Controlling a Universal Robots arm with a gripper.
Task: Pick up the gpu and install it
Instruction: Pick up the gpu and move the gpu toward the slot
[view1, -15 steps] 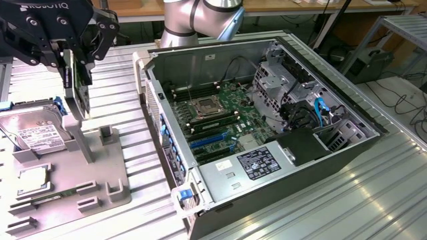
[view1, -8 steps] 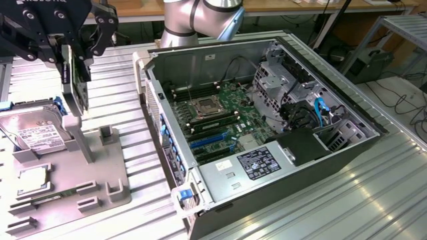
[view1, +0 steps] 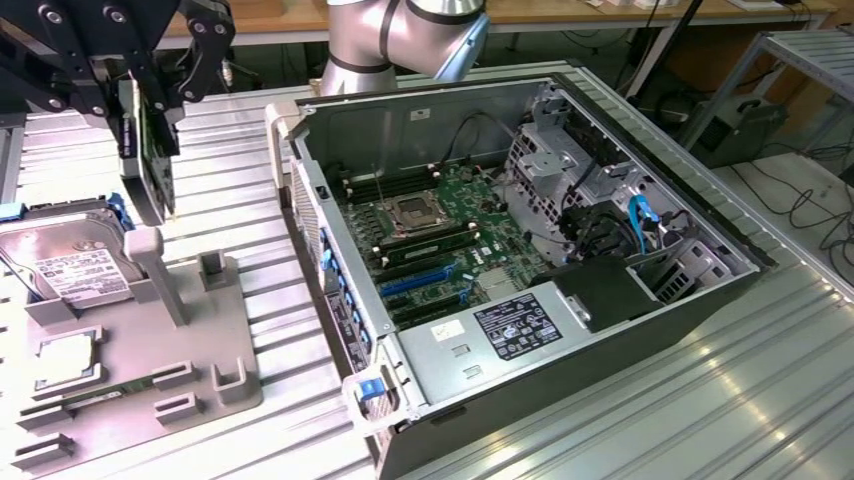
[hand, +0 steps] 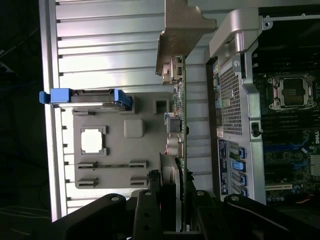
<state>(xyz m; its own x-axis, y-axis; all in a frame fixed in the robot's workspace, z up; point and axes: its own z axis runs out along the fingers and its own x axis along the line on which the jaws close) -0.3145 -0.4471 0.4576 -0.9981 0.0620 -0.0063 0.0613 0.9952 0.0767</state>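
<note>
tabletop of ribbed metal (view1: 747, 400) carries everything. on it the computer case (view1: 400, 125) lies on its side with the panel off, its motherboard (view1: 441, 225) facing up and the blue expansion slots (view1: 416, 285) in the board's near part. at the exterior view's left sits the grey parts fixture (view1: 200, 340), with a hard drive (view1: 74, 270) propped at its far end. over that far end hangs the gpu (view1: 144, 170), edge-on as a dark narrow slab. its long axis runs from the gripper (view1: 150, 100) down toward the fixture and reads as close to upright, though the exact tilt is hard to tell. the gripper's fingers are drawn partway in, clamped on the card's two faces. in the wrist view the silver bracket (hand: 182, 35) sits at the end away from the fingers. the card looks lifted clear of the fixture. as i judge it, the slots lie to the exterior view's right of the held card and lower, beyond the case's perforated rear wall.
</note>
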